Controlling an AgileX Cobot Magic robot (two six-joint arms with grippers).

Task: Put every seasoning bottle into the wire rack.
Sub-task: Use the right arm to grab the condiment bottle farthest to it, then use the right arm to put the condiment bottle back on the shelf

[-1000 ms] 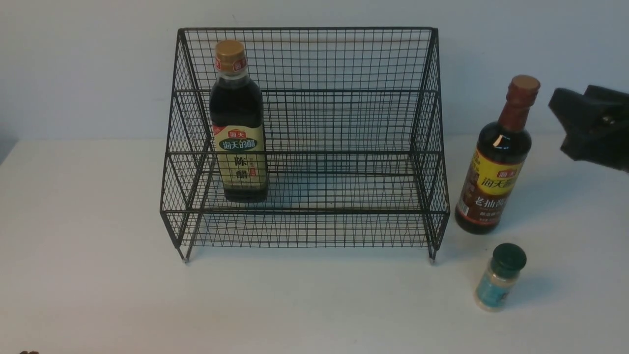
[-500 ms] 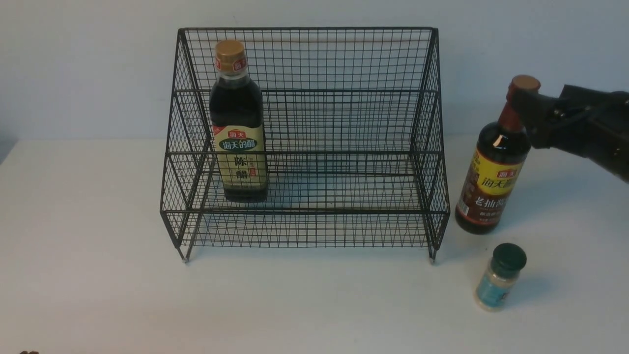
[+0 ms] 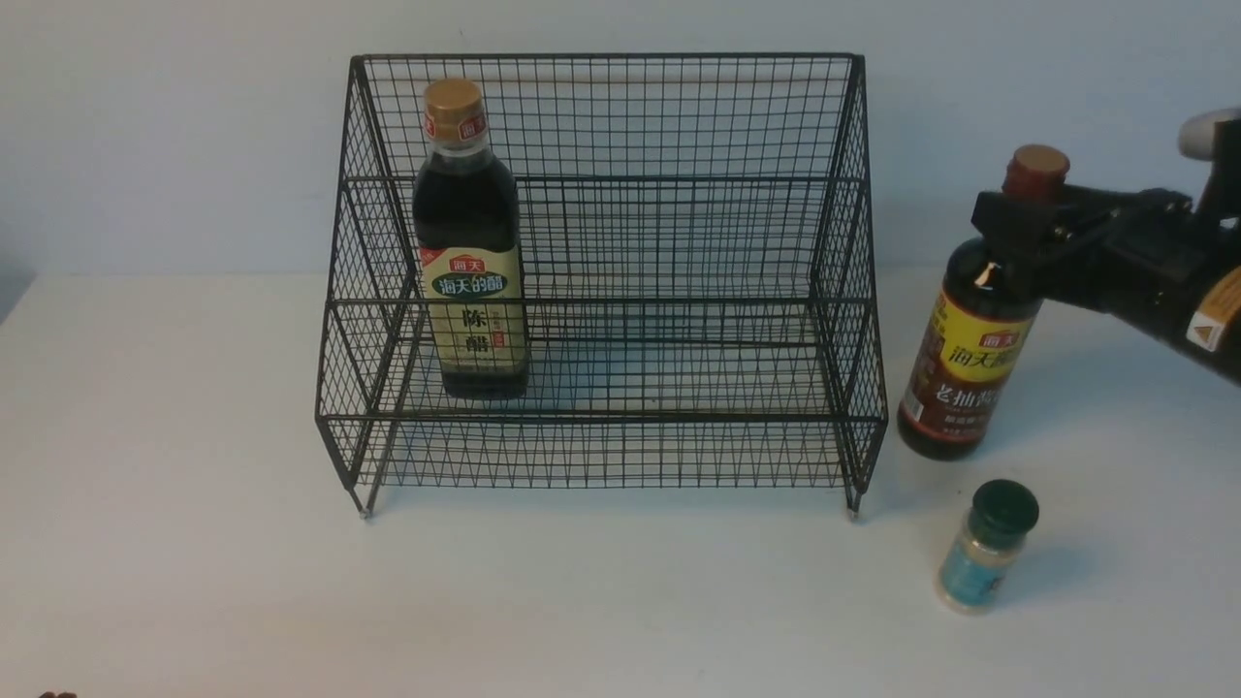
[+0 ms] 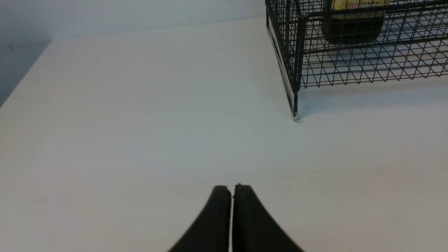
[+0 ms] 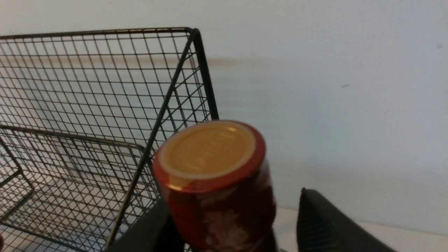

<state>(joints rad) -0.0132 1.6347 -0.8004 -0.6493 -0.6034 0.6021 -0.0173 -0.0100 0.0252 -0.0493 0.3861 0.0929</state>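
Observation:
The black wire rack stands mid-table, and the gold-capped vinegar bottle is upright on its lower tier at the left. To the right of the rack, the brown-necked bottle stands on the table. My right gripper is open around that bottle's neck just below the cap. One finger lies against the neck and the other finger stands a little clear of it. The green-capped shaker stands in front of that bottle. My left gripper is shut and empty over bare table, near the rack's front left foot.
A white wall rises close behind the rack. The rack's right side panel is right beside the gripped neck. The table's left edge shows in the left wrist view.
My right gripper has moved in from the right edge to the brown-necked bottle's neck and has opened slightly wider. The bottles and the rack have not moved.

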